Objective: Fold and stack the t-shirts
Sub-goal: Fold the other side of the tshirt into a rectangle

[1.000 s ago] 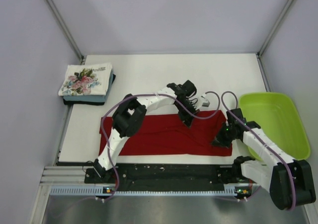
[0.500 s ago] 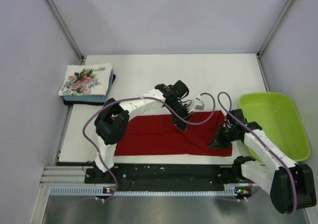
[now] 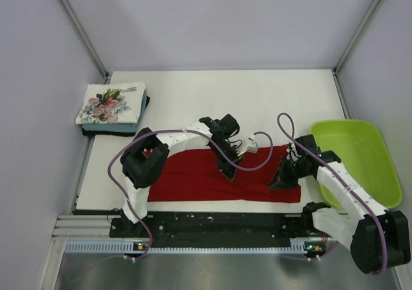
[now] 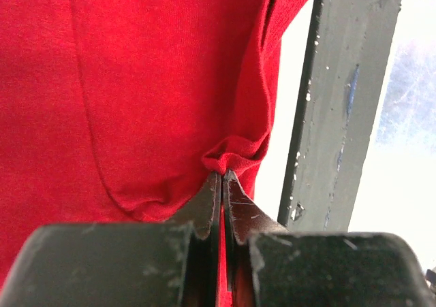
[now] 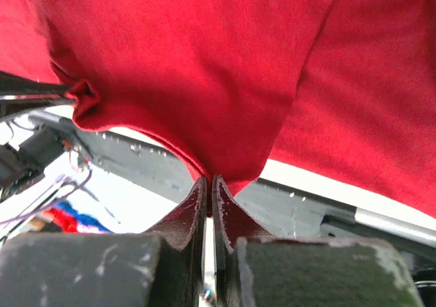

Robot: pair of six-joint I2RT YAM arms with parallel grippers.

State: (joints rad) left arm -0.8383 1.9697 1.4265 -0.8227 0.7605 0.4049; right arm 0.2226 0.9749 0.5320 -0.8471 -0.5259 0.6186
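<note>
Overhead: white table (image 3: 257, 97) between pale lilac walls (image 3: 219, 26); left end effector (image 4: 222, 175), right end effector (image 5: 210, 179) each clamped on red t-shirt (image 3: 193, 174).

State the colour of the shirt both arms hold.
The shirt is plain deep red, clearest in the left wrist view.

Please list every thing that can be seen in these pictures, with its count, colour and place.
red shirt: one, deep red, lying along near table edge
shirt stack: one, floral white over light blue and dark, far left corner
tray: one, lime green, right side
table: one, white, centre
rail: one, black, near edge
left arm, right arm: two, white and black, over red shirt
left gripper, right gripper: two, black, each shut on red shirt
</note>
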